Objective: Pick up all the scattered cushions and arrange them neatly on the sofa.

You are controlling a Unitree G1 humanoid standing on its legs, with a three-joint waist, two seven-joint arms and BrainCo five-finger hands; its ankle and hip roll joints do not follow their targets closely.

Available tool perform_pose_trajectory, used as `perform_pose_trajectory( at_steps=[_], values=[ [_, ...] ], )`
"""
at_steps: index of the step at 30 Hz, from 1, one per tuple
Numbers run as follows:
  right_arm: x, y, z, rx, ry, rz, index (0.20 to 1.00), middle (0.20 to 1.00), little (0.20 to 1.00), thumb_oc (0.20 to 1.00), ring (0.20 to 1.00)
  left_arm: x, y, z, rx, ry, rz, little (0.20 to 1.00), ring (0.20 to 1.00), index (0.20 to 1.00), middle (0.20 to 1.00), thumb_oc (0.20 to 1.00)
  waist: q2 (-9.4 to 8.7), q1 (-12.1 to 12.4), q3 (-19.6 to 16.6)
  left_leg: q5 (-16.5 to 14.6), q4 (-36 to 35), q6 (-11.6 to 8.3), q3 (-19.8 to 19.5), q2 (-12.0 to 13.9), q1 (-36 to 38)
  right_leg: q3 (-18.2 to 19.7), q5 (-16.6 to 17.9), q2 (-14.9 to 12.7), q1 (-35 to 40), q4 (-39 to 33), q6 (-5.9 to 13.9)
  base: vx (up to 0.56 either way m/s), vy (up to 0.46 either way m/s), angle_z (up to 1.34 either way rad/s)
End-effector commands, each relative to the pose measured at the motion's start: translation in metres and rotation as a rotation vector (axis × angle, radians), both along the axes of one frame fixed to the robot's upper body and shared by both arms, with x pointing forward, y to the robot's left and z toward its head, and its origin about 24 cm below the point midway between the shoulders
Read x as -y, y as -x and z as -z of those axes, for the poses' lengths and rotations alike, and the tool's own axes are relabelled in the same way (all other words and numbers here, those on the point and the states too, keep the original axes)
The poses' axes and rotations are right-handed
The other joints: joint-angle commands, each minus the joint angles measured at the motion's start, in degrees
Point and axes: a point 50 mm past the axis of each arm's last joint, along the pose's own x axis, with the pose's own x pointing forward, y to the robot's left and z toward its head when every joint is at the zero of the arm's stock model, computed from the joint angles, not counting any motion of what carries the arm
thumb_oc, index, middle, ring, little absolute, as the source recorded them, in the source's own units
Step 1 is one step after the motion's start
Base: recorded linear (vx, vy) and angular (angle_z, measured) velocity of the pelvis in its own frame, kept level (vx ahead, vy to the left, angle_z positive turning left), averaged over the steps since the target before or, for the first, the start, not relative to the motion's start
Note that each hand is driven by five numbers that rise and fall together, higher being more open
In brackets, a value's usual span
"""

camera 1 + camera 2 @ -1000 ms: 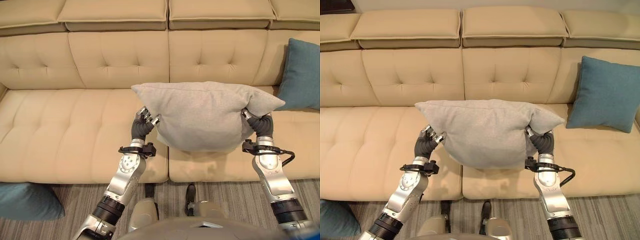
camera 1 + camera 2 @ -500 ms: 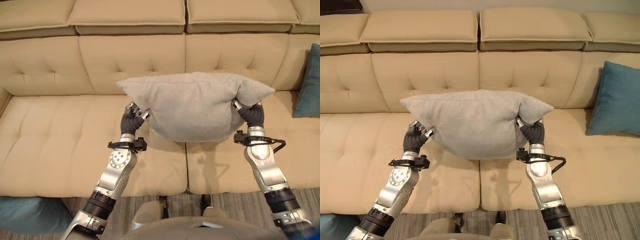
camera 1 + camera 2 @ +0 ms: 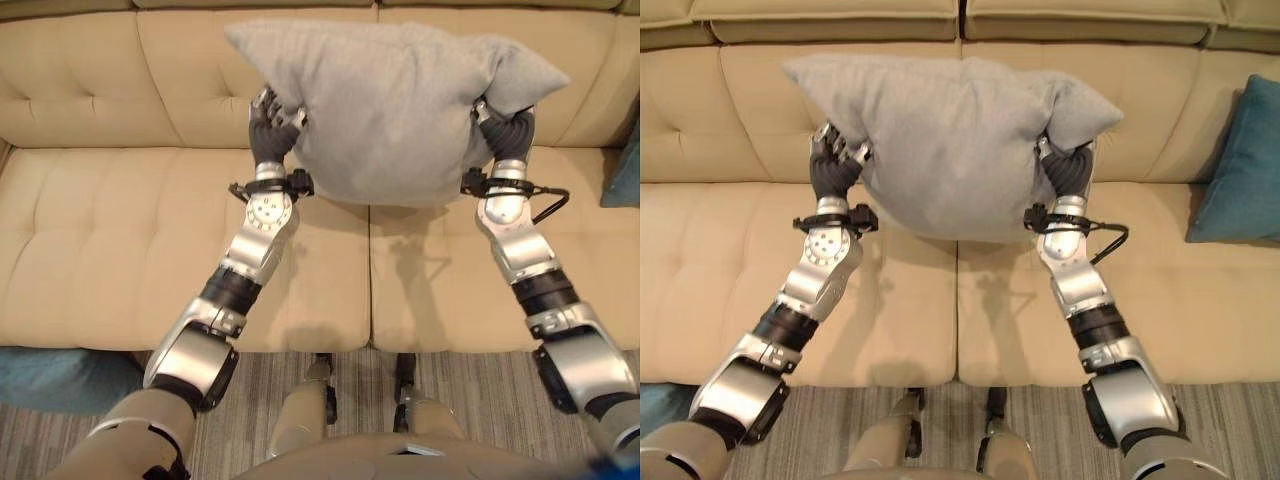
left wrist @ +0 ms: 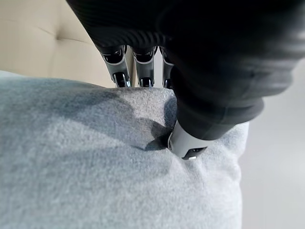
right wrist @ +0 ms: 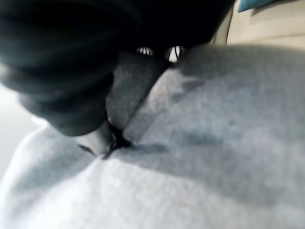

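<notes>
Bottom edge of eye views: striped grey carpet [image 3: 470, 375], w/ a teal cushion [image 3: 45, 375] lying on it at lower left, partly cut off by the frame.

Both arms reach up-frame from the lower corners, elbows out, forearms converging toward centre, wrists bent up. Left hand [image 3: 268, 125] grips the left end of the grey cushion [image 3: 385, 105]; in the left wrist view its fingers [image 4: 119, 67] lie side by side over the fabric edge & the thumb [image 4: 188, 145] digs into the cloth, denting it, so it's a pinch. Right hand [image 3: 1065, 165] grips the right end the same way: right wrist view shows the thumb [image 5: 102, 138] pressed into the fabric, fingertips just peeking past the fold.

Cushion is held up in the air between the hands, upper centre of frame, in front of the sofa backrest, clear of the seat. Soft woven grey cloth, plump, roughly rectangular, long axis running left-right, corners pointing out past each hand, belly sagging down.

Behind: beige sofa [image 3: 110, 240], smooth leather-like, button-tufted seat & back. Blue cushion [image 3: 1240, 170] leaning on the backrest at right edge.
</notes>
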Motion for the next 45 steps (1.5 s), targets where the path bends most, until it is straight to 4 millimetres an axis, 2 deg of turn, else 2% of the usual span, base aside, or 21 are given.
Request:
perform_pose_trajectory(
  at_steps=[1,6,8,9,21,22,23,24,25,28,31,33,35,36,37,40,41,42,43,44,45],
  values=[
    [-0.049,0.015,-0.061,0.282,0.006,-0.203,0.2,0.2,0.2,0.2,0.2,0.039,0.017,-0.052,0.29,-0.016,0.167,0.2,0.2,0.2,0.2,0.2,-1.87,-0.5,-1.5,-8.0,0.3,-5.32,1.6,0.0,3.9,0.6,-0.3,-1.1,-2.5,0.3,3.2,-0.05,0.029,-0.07],
    [-0.041,0.007,-0.074,0.294,0.029,-0.147,0.2,0.2,0.2,0.2,0.2,0.03,0.011,-0.062,0.305,0.013,0.139,0.2,0.2,0.2,0.2,0.2,-1.75,-0.5,-1.4,-7.2,0.3,-5.71,1.7,-0.4,0.7,0.8,0.5,-1.0,-5.8,0.3,3.09,-0.03,0.017,-0.01],
    [-0.032,0.0,-0.089,0.301,0.042,-0.106,0.2,0.2,0.2,0.2,0.2,0.024,0.004,-0.069,0.298,-0.014,0.112,0.2,0.2,0.2,0.2,0.2,-1.92,0.0,-0.7,-6.4,0.3,-6.27,1.5,-0.3,-2.0,0.6,1.2,-1.2,-8.5,0.3,3.33,-0.05,-0.005,0.01],
    [-0.032,0.0,-0.089,0.302,0.042,-0.106,0.2,0.2,0.2,0.2,0.2,0.024,0.004,-0.069,0.299,-0.014,0.111,0.2,0.2,0.2,0.2,0.2,-1.91,0.0,-0.7,-6.3,0.3,-6.27,1.5,-0.3,-2.1,0.6,1.2,-1.2,-8.6,0.3,3.33,-0.04,0.002,-0.02],
    [-0.022,-0.004,-0.085,0.275,0.074,-0.06,0.2,0.2,0.2,0.2,0.2,0.024,-0.003,-0.044,0.204,-0.065,0.1,0.2,0.2,0.2,0.2,0.2,-2.3,-0.1,0.1,-5.1,0.3,-7.01,1.1,-0.2,-7.2,0.5,2.4,-1.7,-14.2,0.3,3.75,-0.01,-0.009,0.02],
    [-0.02,-0.005,-0.084,0.262,0.082,-0.051,0.2,0.2,0.2,0.2,0.2,0.023,-0.004,-0.043,0.197,-0.078,0.093,0.357,0.357,0.357,0.357,0.357,-2.34,-0.2,-0.1,-5.0,0.3,-7.03,1.1,-0.2,-7.6,0.4,2.6,-1.7,-14.7,0.3,3.8,0.0,-0.013,-0.03],
    [-0.019,-0.008,-0.082,0.248,0.098,-0.042,0.41,0.41,0.41,0.41,0.41,0.022,-0.006,-0.042,0.188,-0.09,0.088,0.868,0.868,0.868,0.868,0.868,-2.4,-0.3,-0.2,-5.0,0.3,-7.03,1.2,-0.2,-7.9,0.5,2.6,-1.7,-15.0,0.3,3.83,0.0,0.0,0.0],
    [-0.017,-0.012,-0.081,0.213,0.135,-0.026,0.937,0.937,0.937,0.937,0.937,0.02,-0.011,-0.044,0.176,-0.118,0.07,1.0,1.0,1.0,1.0,1.0,-2.54,-0.5,-0.4,-4.9,0.3,-7.07,1.1,-0.1,-8.2,0.4,2.8,-1.7,-15.4,0.3,3.88,0.0,0.0,0.0],
    [-0.014,-0.015,-0.082,0.197,0.158,-0.011,1.0,1.0,1.0,1.0,1.0,0.019,-0.013,-0.048,0.176,-0.13,0.065,1.0,1.0,1.0,1.0,1.0,-2.57,-0.5,-0.5,-4.8,0.3,-7.1,1.1,-0.1,-8.3,0.4,2.9,-1.7,-15.5,0.3,3.93,0.0,-0.032,0.02],
    [0.008,-0.023,-0.087,0.116,0.241,0.07,1.0,1.0,1.0,1.0,1.0,-0.01,-0.025,-0.064,0.153,-0.125,-0.014,1.0,1.0,1.0,1.0,1.0,-2.71,-0.7,-0.7,-4.7,0.3,-7.19,1.3,-0.2,-8.1,0.4,3.1,-1.7,-15.5,0.3,4.29,0.0,-0.01,0.0],
    [0.048,-0.025,-0.086,0.033,0.219,0.187,1.0,1.0,1.0,1.0,1.0,-0.06,-0.029,-0.075,0.122,-0.087,-0.149,1.0,1.0,1.0,1.0,1.0,-2.61,-0.9,-0.8,-4.9,0.3,-7.18,1.4,-0.3,-7.4,0.2,3.3,-1.6,-14.9,0.3,4.55,0.01,-0.002,-0.03],
    [0.093,-0.019,-0.075,-0.046,0.142,0.313,1.0,1.0,1.0,1.0,1.0,-0.095,-0.027,-0.071,0.084,-0.096,-0.242,1.0,1.0,1.0,1.0,1.0,-2.53,-0.9,-1.3,-5.3,0.3,-7.09,1.5,-0.4,-6.4,0.3,3.2,-1.5,-14.3,0.3,4.53,0.04,-0.015,-0.11],
    [0.116,-0.011,-0.073,-0.068,0.13,0.359,1.0,1.0,1.0,1.0,1.0,-0.106,-0.024,-0.066,0.073,-0.122,-0.265,1.0,1.0,1.0,1.0,1.0,-2.58,-1.1,-1.7,-5.4,0.3,-7.07,1.5,-0.3,-5.8,0.3,3.1,-1.5,-13.7,0.3,4.48,0.01,-0.01,0.02],
    [0.12,-0.01,-0.068,-0.085,0.113,0.353,1.0,1.0,1.0,1.0,1.0,-0.107,-0.023,-0.063,0.069,-0.119,-0.262,1.0,1.0,1.0,1.0,1.0,-2.65,-1.1,-1.8,-5.5,0.3,-7.09,1.6,-0.2,-5.6,0.2,3.0,-1.4,-13.5,0.3,4.46,0.02,-0.045,0.04],
    [0.13,-0.003,-0.049,-0.122,0.086,0.324,1.0,1.0,1.0,1.0,1.0,-0.105,-0.015,-0.042,0.064,-0.081,-0.212,1.0,1.0,1.0,1.0,1.0,-2.94,-1.3,-2.0,-5.8,0.3,-7.05,1.7,-0.1,-4.4,0.2,2.8,-1.4,-12.5,0.3,4.25,0.02,-0.049,0.01],
    [0.125,0.009,-0.026,-0.119,0.094,0.254,1.0,1.0,1.0,1.0,1.0,-0.098,0.0,-0.013,0.053,-0.071,-0.156,1.0,1.0,1.0,1.0,1.0,-3.28,-1.5,-2.5,-6.2,0.3,-6.91,1.8,0.1,-3.1,0.3,2.4,-1.3,-11.1,0.3,4.0,0.02,-0.03,0.02],
    [0.121,0.02,-0.002,-0.136,0.101,0.206,1.0,1.0,1.0,1.0,1.0,-0.098,0.013,0.008,0.037,-0.056,-0.133,1.0,1.0,1.0,1.0,1.0,-3.31,-1.6,-2.5,-6.5,0.3,-6.77,1.9,0.2,-1.9,0.2,2.1,-1.3,-10.0,0.3,3.84,0.0,0.0,0.0],
    [0.121,0.02,-0.001,-0.14,0.1,0.208,1.0,1.0,1.0,1.0,1.0,-0.097,0.014,0.01,0.034,-0.058,-0.132,1.0,1.0,1.0,1.0,1.0,-3.38,-1.6,-2.7,-6.6,0.3,-6.78,1.9,0.2,-1.8,0.2,2.0,-1.3,-9.9,0.3,3.84,0.0,0.0,0.0],
    [0.117,0.026,0.008,-0.146,0.111,0.183,1.0,1.0,1.0,1.0,1.0,-0.096,0.02,0.02,0.022,-0.059,-0.117,1.0,1.0,1.0,1.0,1.0,-3.47,-1.7,-2.7,-6.7,0.3,-6.71,1.9,0.3,-1.2,0.2,1.9,-1.2,-9.3,0.3,3.76,0.01,-0.018,-0.04],
    [0.112,0.033,0.023,-0.16,0.114,0.15,1.0,1.0,1.0,1.0,1.0,-0.094,0.028,0.034,0.001,-0.033,-0.107,1.0,1.0,1.0,1.0,1.0,-3.57,-1.8,-2.9,-6.7,0.3,-6.59,1.9,0.4,-0.6,0.2,1.9,-1.3,-8.6,0.3,3.68,0.06,-0.041,-0.06],
    [0.111,0.047,0.049,-0.209,0.104,0.134,1.0,1.0,1.0,1.0,1.0,-0.098,0.044,0.056,-0.044,-0.019,-0.1,1.0,1.0,1.0,1.0,1.0,-3.66,-1.8,-3.0,-7.5,0.3,-6.47,2.1,0.7,1.3,0.0,1.2,-1.4,-6.6,0.3,3.59,0.07,-0.051,-0.1]
  ],
)
